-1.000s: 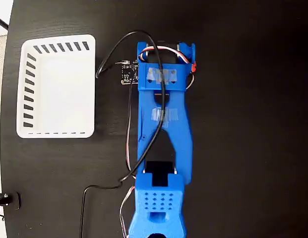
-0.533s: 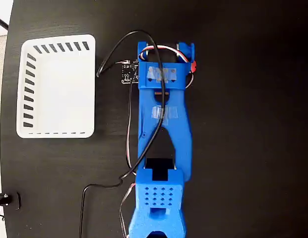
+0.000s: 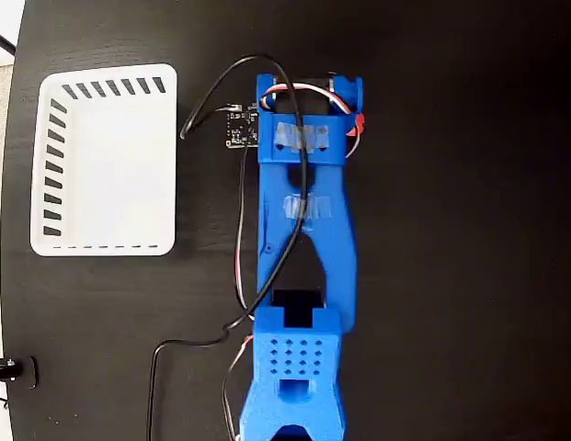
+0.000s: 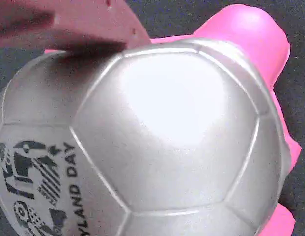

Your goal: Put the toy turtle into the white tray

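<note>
The toy turtle [image 4: 162, 132] fills the wrist view: a rounded metallic shell with a black printed mark at the lower left and a pink head at the upper right. One blurred reddish finger [image 4: 64, 22] of my gripper lies against the shell's upper left edge; the other finger is out of frame. In the fixed view the blue arm [image 3: 303, 239] stretches up the middle of the black table and hides both the turtle and the gripper beneath its far end. The white tray [image 3: 53, 165] sits empty at the upper left, well apart from the arm.
A small circuit board [image 3: 239, 129] and black cables [image 3: 239, 266] hang along the arm's left side, between arm and tray. The table's left edge [image 3: 2, 276] runs just beyond the tray, with a small black fitting [image 3: 9, 372] near it.
The arm's lower segment has crept slightly up the picture, and its far end has barely shifted. The tray has not moved.
</note>
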`<state>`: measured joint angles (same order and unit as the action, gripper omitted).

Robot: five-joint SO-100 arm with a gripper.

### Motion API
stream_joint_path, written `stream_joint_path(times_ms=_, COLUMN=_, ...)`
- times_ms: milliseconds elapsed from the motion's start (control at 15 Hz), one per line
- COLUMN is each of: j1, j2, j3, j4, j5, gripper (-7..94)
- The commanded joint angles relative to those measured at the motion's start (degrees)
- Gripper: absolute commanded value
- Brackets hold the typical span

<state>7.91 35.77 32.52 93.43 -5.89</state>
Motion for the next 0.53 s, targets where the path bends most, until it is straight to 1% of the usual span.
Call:
stream_joint_path(times_ms=0, j1=1.2, j2=9.4, j3=1.1, j4=1.1, j5=0.4, gripper=0)
stream_joint_path(times_ms=200, j1=0.0, j2=22.7, j3=7.1, j4=0.8, j5=1.2, gripper=0)
stream_joint_path(times_ms=467, j1=-5.4, j2=39.3, j3=16.0, j4=0.7, j5=2.0, gripper=0)
